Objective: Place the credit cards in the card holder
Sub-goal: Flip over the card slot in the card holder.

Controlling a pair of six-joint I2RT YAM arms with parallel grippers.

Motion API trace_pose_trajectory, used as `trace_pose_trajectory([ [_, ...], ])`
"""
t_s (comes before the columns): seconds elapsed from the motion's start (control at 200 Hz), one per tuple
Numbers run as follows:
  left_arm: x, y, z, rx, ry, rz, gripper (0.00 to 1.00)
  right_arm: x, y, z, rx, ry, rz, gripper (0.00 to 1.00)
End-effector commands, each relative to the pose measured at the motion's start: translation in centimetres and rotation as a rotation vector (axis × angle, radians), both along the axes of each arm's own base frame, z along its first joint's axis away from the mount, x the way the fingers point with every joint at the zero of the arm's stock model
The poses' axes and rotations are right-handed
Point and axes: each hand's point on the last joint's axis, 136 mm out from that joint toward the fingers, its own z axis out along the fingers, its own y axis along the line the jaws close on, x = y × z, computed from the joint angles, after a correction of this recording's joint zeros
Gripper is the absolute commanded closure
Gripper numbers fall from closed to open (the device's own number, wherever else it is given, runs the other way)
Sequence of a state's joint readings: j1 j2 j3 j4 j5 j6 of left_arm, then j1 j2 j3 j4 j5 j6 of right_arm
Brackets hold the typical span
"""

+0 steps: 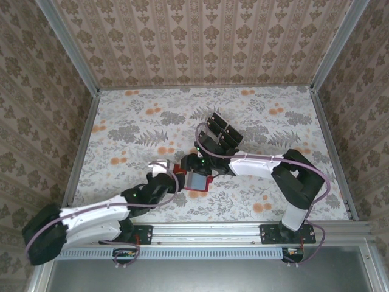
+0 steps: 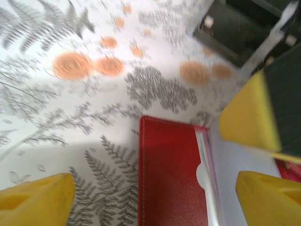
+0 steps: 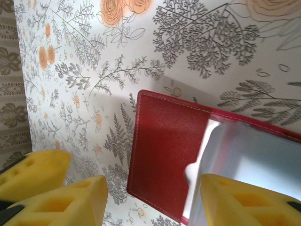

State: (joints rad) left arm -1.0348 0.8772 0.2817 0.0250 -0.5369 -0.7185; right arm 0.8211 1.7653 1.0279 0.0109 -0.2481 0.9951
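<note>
The left pincer point(image 2: 150, 200) and right pincer point(image 3: 155, 193) are spread; the card holder point(image 3: 164, 150) between their fingers may flop shut, nothing holds it

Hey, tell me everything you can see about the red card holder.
The card holder is a small red folding wallet, grained like leather, with pale stitching round its edge. It lies open and flat on the flowered table, one red flap beside a shiny greyish pocket with a half-round thumb notch. A yellow pad sits over the grey side; contact unclear.

The card holder point(image 3: 164, 150) looks like grained matt leather, its inner face smooth.
</note>
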Motion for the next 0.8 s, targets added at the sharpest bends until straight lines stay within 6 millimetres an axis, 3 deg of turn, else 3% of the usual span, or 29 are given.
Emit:
trace_pose_trajectory([
  [0.0, -0.5, 3.9, -0.2, 0.043, -0.019, 0.113, 0.05, -0.1, 1.2, -1.0, -0.018, 0.038, 0.02, 0.44],
  [0.04, -0.6, 4.5, 0.3, 0.022, -0.036, 0.129, 0.01, 0.0, 1.7, -1.3, -0.02, 0.043, 0.023, 0.44],
  [0.195, -1.0, 6.2, 0.8, 0.001, -0.045, 0.158, 0.0, 0.5, 3.6, -3.1, -0.013, 0.089, 0.033, 0.44],
  [0.32, -1.1, 6.6, 0.6, 0.006, -0.026, 0.166, 0.0, 0.7, 4.4, -5.0, -0.01, 0.131, 0.036, 0.44],
  [0.425, -1.1, 6.4, 0.5, 0.009, -0.007, 0.16, 0.0, 0.8, 4.7, -4.9, 0.019, 0.142, 0.05, 0.44],
  [0.515, -1.0, 6.1, 0.5, 0.015, 0.016, 0.153, 0.0, 1.2, 4.9, -2.7, 0.07, 0.105, 0.09, 0.44],
  [0.615, -0.7, 5.6, 0.4, 0.027, 0.042, 0.141, 0.0, 1.8, 4.5, 1.3, 0.107, 0.027, 0.137, 0.44],
  [0.795, 0.2, 4.8, 0.7, 0.034, 0.076, 0.128, 0.0, 3.4, 0.4, 8.0, 0.046, -0.133, 0.174, 0.43],
])
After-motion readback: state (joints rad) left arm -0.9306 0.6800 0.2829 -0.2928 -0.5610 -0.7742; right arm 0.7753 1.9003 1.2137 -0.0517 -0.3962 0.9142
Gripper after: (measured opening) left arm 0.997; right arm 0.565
